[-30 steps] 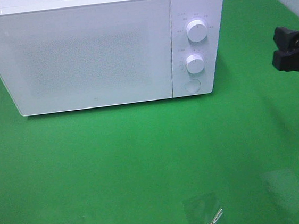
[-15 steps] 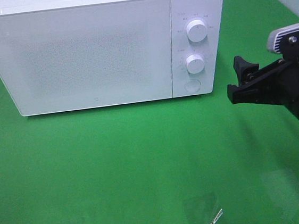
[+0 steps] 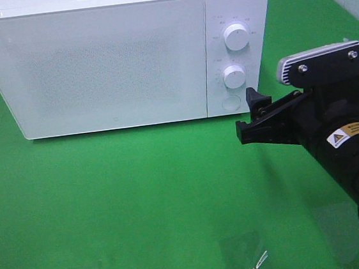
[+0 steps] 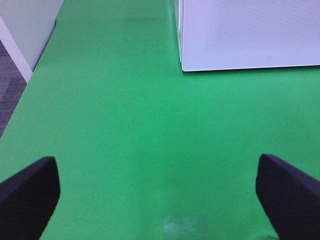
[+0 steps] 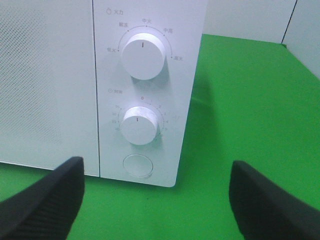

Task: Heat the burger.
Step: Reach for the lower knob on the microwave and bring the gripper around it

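White microwave (image 3: 94,60) shut; R fingers (image 5: 45,200) apart, facing its round button (image 5: 137,166); L fingers (image 4: 27,195) apart over green cloth (image 4: 140,125)

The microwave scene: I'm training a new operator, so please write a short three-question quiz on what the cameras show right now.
1. True or false: the microwave has its door open.
2. The right gripper hangs nearest which part? A. the door's far left edge. B. the round button below the lower knob. C. the microwave's top.
3. Fill in: the left gripper has its jaws ___ above the green cloth, with nothing between them.
Key: 1 false; 2 B; 3 open.
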